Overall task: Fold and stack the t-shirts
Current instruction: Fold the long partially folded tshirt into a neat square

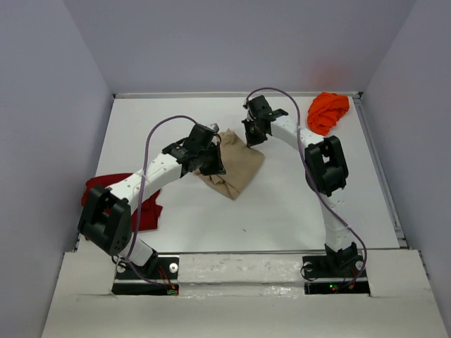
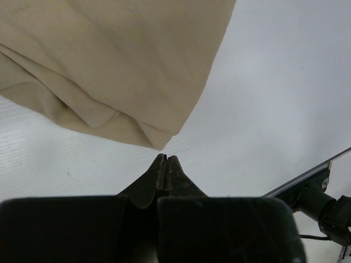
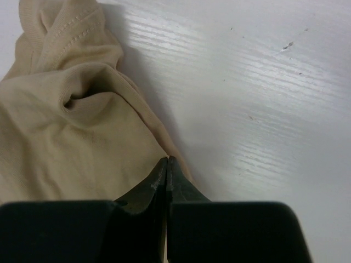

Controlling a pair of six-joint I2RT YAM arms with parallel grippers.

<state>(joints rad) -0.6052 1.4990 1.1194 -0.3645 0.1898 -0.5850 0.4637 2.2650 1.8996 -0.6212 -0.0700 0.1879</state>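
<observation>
Basically, both grippers sit pressed together at the part-folded tan short-sleeved cloth t-shirt [image 1: 237, 171], mid-table.
Left gripper [image 2: 166, 160] is well above the shirt, with a folded corner in view beyond its tips and no cloth visibly pinched. Right gripper [image 3: 167, 160] is at the far right corner, with the hem running right at its tips; whether it has caught cloth cannot be told. The bundle's long axis runs roughly far to near between them, the right arm closer. Crumpled dark red t-shirt [image 1: 144, 208] lies near left and the bright orange t-shirt [image 1: 328, 113] far right, both well apart on the white table [image 1: 296, 211].
</observation>
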